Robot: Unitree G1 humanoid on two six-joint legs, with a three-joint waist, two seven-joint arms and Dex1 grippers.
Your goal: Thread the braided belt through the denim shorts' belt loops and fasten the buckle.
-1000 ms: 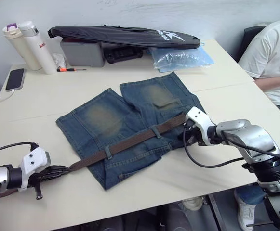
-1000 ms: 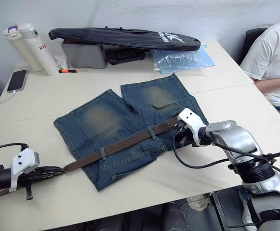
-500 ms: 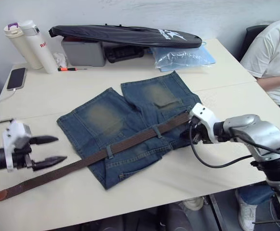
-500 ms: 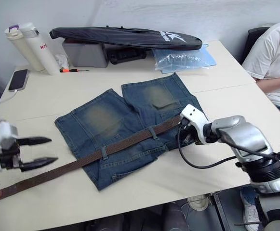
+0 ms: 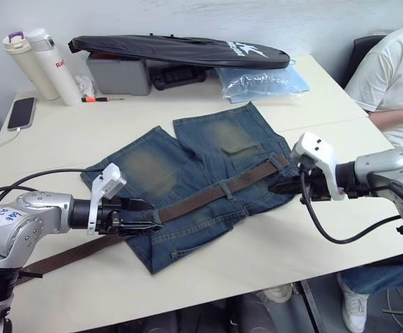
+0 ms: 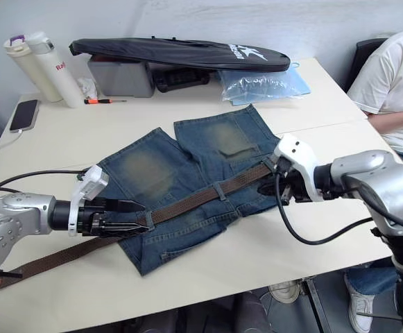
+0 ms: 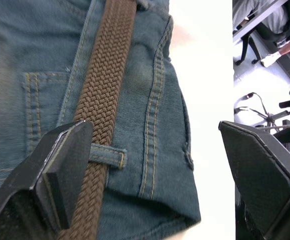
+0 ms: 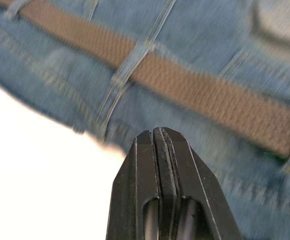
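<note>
The denim shorts [image 5: 187,187] lay flat on the table [image 5: 277,250], waistband toward the robot, and everything else can be placed from them. The braided belt [image 5: 208,196] ran along that waistband, passing under at least two belt loops [image 5: 223,190] near the middle of the shorts — the threading looked partly done, not finished. On the robot's left the strap left the shorts and trailed well out onto the bare table, a long free tail. Toward the shorts' right edge the belt reached the corner of the waistband; the buckle could not be made out there, so whether that end was fully fed through is unclear.

The left gripper [image 5: 142,215] sat at the left edge of the shorts, its two black fingers [image 7: 60,165] spread wide with the belt between them, one finger lying over the strap just beside a loop. It held nothing. The right gripper [image 5: 288,186] hovered just off the shorts' right edge, near the belt's end, with its fingers [image 8: 159,190] pressed together on nothing.

By my reading, what remained was the larger share: pull the slack through, carry the strap past any remaining loops, bring the two ends together and fasten the buckle — none of which was yet done.
</note>
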